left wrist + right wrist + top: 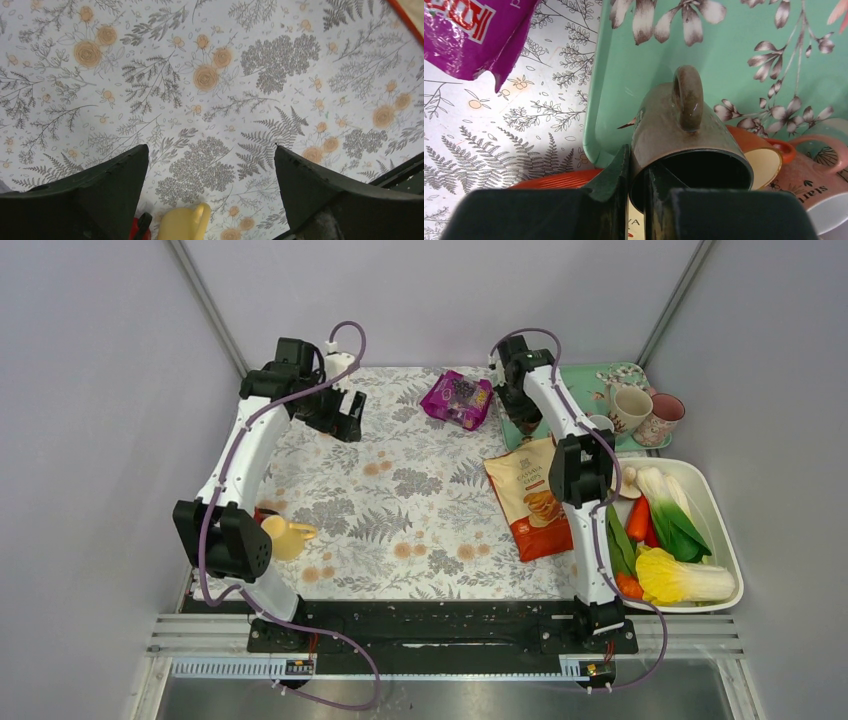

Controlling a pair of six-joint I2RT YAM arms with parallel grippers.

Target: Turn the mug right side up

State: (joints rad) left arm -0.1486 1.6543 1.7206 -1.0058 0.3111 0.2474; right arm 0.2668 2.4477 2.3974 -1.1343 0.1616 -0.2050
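White arms (243,445), black joints (235,540), purple cables (349,325), left end effector (210,146) black, wedge-fingered

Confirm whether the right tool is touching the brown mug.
Touching. Right wrist view: the right tool pinches the brown mug at its rim, one finger outside, one inside the opening.

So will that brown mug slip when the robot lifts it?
Maybe a little. The brown mug looks glazed and shiny, so it is probably slippery, and the right gripper pinches only its rim. It looks like ceramic, so likely heavy and hard, not squishy. Its round side could roll on the green tray, though the handle should stop it.
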